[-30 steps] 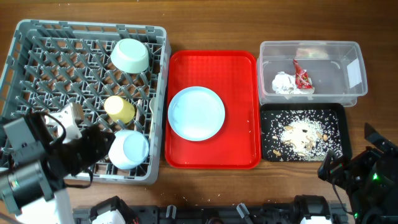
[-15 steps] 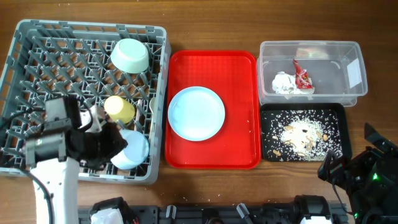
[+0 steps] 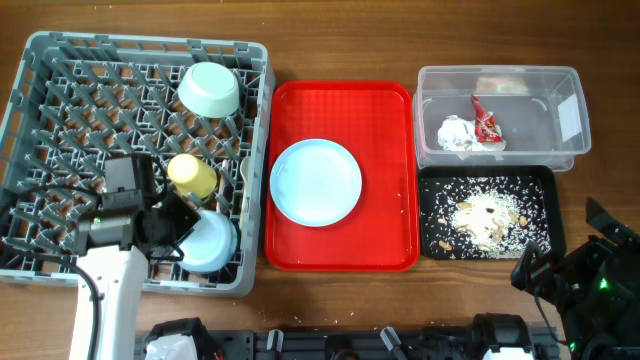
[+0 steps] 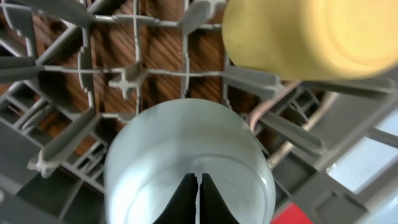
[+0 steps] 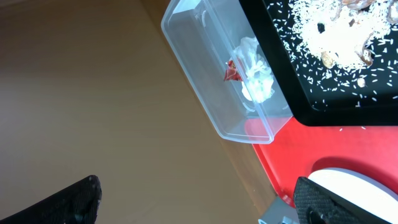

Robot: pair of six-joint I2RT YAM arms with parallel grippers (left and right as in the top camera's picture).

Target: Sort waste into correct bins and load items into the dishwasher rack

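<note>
The dishwasher rack (image 3: 150, 45) fills the left third of the table (image 3: 330, 40). Its front wall is close to the table's near edge and its right wall is just beside the red tray (image 3: 390, 245). The left gripper (image 4: 198, 193) hangs inside the rack's front right corner, clenched, its two black fingers pressed together with nothing seen between them. It is directly over the light blue bowl (image 3: 215, 242). In the wrist view the fingertips overlap the bowl's pale round surface; whether they touch it cannot be told.

That corner is tight. The yellow cup (image 3: 192, 175) sits just behind the bowl, the rack's front and right walls close it in, and grey pegs (image 4: 127, 81) stand all around. The rack's left half holds only pegs, with no dishes on them. The mint-green bowl (image 3: 209, 89) sits near the back wall, right of centre, well apart from the gripper.

The pale blue plate (image 3: 315, 181) lies flat on the red tray, left of its middle, with bare tray on every side but the left and most on the right side. Right of the tray, the clear tub (image 3: 545, 125) sits at the back, holding crumpled napkins (image 3: 457, 135) and a snack wrapper (image 3: 486, 122). The black tray (image 3: 548, 180) lies just in front of the tub, strewn with food scraps (image 3: 485, 215).

The right gripper (image 5: 199, 202) hangs high at the table's near right corner, in front of the black tray, its jaws spread wide and empty
</note>
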